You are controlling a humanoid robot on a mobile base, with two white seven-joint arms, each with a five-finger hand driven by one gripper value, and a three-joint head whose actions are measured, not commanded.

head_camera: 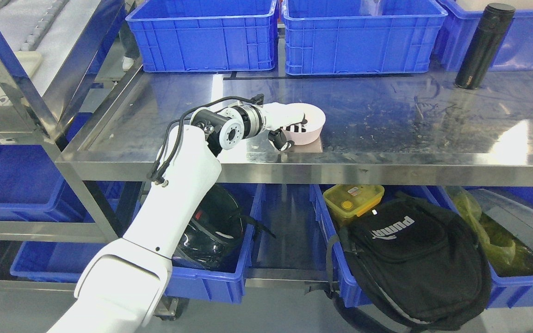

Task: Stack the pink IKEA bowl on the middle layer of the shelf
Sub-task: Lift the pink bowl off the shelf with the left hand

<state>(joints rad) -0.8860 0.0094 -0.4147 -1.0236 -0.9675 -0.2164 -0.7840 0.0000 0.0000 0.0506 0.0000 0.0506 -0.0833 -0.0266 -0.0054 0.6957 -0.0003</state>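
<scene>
Currently the left hand [289, 127] is at the pink bowl [304, 123], a little right of the frame's centre, on the steel shelf [387, 125]. Dark fingers [294, 128] hook over the near-left rim into the bowl while the thumb sits outside the wall below, so the hand looks clamped on the rim. The bowl appears to rest flat on the shelf, though I cannot tell whether it is a single bowl or already sits on another one beneath.

Judging from this, the step in hand is gripping the bowl to pick it up. To do it well, keep the bowl level, confirm its rim is firmly held, then close the fingers gently and lift it straight up off the shelf before pulling back, so the bowl is not dragged toward the front edge. Two blue crates [201, 32] at the top and a black flask [484, 46] at upper right stand well apart.
</scene>
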